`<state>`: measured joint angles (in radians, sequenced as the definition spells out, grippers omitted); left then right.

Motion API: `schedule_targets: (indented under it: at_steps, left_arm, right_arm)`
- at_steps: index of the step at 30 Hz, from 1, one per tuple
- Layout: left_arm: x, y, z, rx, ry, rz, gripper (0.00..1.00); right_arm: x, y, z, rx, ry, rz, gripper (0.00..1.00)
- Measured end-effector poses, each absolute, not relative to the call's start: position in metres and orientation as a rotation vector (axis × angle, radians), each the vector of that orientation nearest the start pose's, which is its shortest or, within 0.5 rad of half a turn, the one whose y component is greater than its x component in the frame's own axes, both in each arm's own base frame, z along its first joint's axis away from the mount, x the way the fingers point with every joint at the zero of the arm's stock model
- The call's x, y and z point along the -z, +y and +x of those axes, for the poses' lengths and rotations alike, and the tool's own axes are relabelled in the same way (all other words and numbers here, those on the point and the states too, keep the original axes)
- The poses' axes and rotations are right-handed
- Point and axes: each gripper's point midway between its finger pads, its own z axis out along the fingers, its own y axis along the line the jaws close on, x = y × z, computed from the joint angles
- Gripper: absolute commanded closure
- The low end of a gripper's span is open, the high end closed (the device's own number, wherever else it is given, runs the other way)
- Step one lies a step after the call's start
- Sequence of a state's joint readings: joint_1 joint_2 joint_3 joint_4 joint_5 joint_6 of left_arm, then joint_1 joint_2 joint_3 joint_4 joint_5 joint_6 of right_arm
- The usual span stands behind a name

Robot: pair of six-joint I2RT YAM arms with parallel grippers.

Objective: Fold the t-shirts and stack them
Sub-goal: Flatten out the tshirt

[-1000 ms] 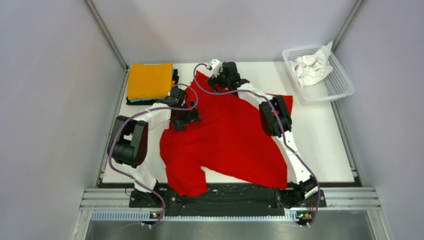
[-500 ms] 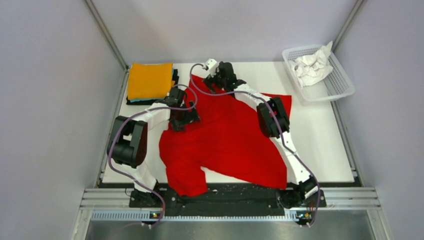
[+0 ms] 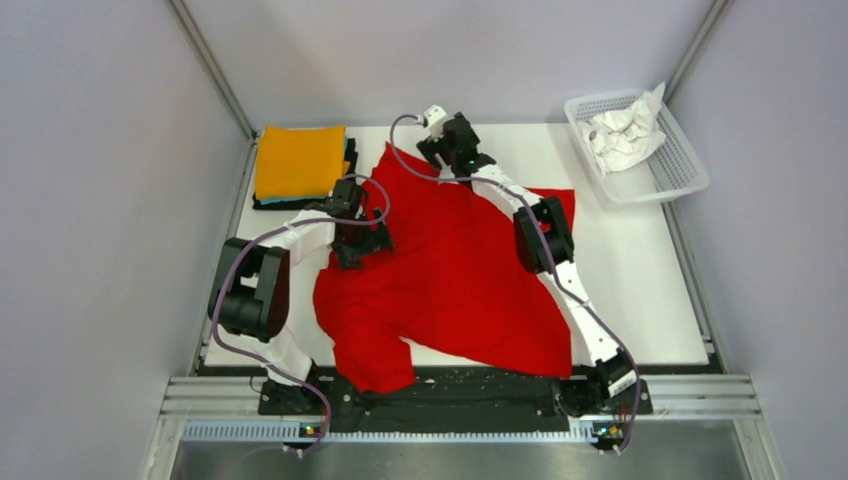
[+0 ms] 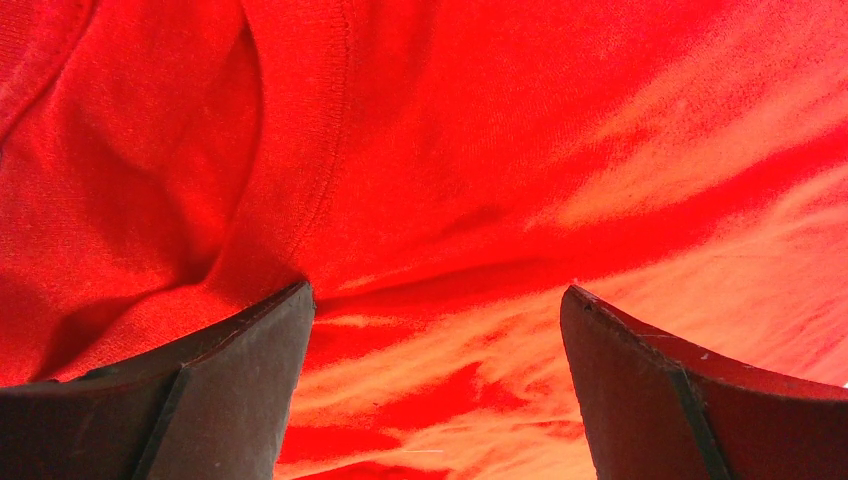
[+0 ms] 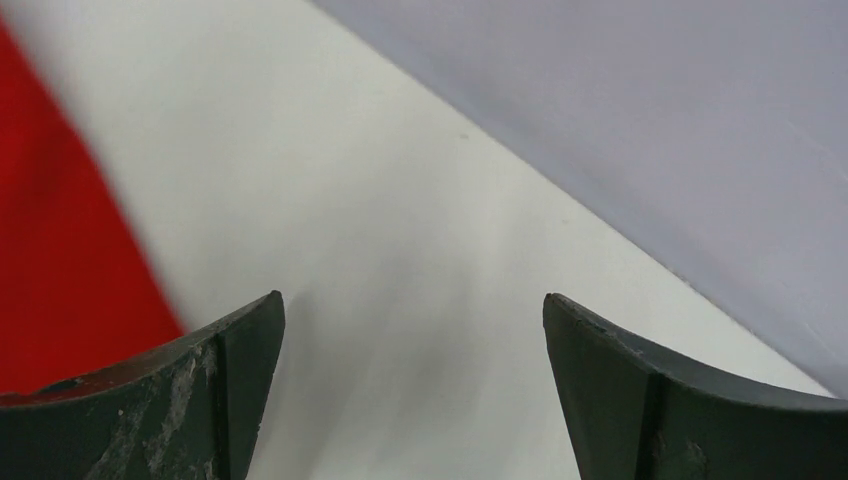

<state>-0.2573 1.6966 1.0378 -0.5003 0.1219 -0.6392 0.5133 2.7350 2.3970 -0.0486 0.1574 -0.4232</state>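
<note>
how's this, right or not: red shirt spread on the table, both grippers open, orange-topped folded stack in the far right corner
Not quite: the orange-topped folded stack sits in the far left corner, as the top external view shows. The rest holds.

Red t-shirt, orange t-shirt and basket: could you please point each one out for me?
red t-shirt (image 3: pixel 450 280), top view, middle of its spread body.
orange t-shirt (image 3: pixel 298 160), top view, centre of its folded top face.
basket (image 3: pixel 672 165), top view, bare mesh near its right wall.
</note>
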Motion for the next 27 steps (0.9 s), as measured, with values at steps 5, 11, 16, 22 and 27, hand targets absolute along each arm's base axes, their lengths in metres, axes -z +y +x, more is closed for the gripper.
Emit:
schedule_targets:
  at_steps: [5, 11, 16, 22, 27]
  left_arm:
    - [-0.035, -0.133, 0.326, 0.404, 2.754, -0.482, 0.01]
    - [-0.035, -0.133, 0.326, 0.406, 2.755, -0.477, 0.01]
    - [-0.035, -0.133, 0.326, 0.406, 2.755, -0.477, 0.01]
    - [-0.035, -0.133, 0.326, 0.406, 2.755, -0.477, 0.01]
    - [-0.035, -0.132, 0.326, 0.405, 2.755, -0.479, 0.01]
  right_arm:
    - [-0.078, 0.268, 0.681, 0.051, 1.834, -0.537, 0.01]
    - [-0.071, 0.265, 0.673, -0.069, 1.846, -0.641, 0.01]
    - [-0.066, 0.344, 0.632, -0.124, 1.775, -0.871, 0.01]
    - [-0.067, 0.420, 0.585, -0.217, 1.685, -1.043, 0.01]
    - [-0.065, 0.415, 0.588, -0.192, 1.674, -1.079, 0.01]
